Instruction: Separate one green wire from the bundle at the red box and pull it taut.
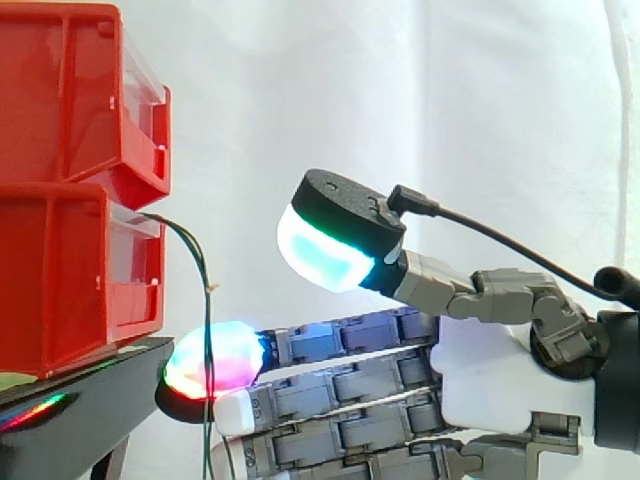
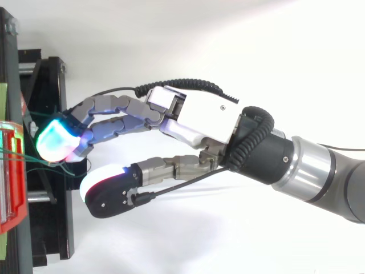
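You're looking at two red bins (image 1: 60,110) stacked at left, one black stand (image 1: 90,390) under them and one hand (image 1: 495,385) at right. Green wire (image 1: 207,320): at least two thin strands off the lower bin, exact count unclear.

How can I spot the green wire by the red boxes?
Find the stacked red bins at the side view's left. From the lower bin's front, a thin green wire curves out and hangs straight down, crossing the hand's glowing fingertip. It is far skinnier than the chunky bins and fingers beside it.
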Controlling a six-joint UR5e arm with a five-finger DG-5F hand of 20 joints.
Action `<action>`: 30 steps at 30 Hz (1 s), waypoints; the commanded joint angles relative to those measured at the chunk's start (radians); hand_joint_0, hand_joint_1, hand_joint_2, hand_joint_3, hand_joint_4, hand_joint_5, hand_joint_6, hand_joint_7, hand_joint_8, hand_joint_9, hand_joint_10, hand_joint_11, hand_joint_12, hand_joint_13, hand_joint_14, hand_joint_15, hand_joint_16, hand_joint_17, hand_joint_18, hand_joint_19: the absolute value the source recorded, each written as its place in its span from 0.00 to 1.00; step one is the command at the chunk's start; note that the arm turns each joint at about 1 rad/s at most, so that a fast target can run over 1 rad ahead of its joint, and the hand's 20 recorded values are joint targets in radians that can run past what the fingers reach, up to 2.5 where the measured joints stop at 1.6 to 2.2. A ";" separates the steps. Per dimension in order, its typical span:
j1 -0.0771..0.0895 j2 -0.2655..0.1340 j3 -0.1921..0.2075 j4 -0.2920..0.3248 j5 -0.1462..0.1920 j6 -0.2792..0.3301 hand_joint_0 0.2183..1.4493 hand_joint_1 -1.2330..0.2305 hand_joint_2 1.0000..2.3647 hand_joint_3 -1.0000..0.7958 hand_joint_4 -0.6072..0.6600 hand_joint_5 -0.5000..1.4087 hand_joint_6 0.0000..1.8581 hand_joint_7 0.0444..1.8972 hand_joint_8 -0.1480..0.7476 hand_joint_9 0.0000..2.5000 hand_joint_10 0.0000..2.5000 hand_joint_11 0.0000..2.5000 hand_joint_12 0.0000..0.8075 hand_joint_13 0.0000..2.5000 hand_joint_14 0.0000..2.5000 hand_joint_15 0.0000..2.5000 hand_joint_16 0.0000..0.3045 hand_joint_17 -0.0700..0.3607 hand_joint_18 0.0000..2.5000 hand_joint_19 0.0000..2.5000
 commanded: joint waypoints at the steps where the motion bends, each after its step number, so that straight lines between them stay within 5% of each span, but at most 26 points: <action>1: -0.002 -0.004 0.000 0.012 0.000 -0.003 0.19 0.38 0.00 0.28 0.58 0.16 0.27 0.42 0.45 0.17 0.01 0.21 0.50 0.20 0.01 0.13 0.21 0.50 0.16 0.13; 12: -0.038 -0.010 -0.003 0.011 -0.028 0.013 0.17 0.40 0.00 0.28 0.57 0.15 0.27 0.42 0.46 0.16 0.01 0.24 0.53 0.23 0.01 0.15 0.21 0.50 0.22 0.17; 23: -0.064 -0.010 -0.003 0.009 -0.048 0.014 0.17 0.41 0.00 0.28 0.58 0.17 0.27 0.43 0.49 0.30 0.00 0.45 0.52 0.25 0.01 0.20 0.21 0.49 0.21 0.18; 30: -0.079 -0.008 -0.003 -0.058 -0.094 0.057 0.18 0.41 0.00 0.28 0.58 0.18 0.27 0.43 0.48 0.25 0.01 0.40 0.51 0.25 0.01 0.20 0.20 0.48 0.20 0.19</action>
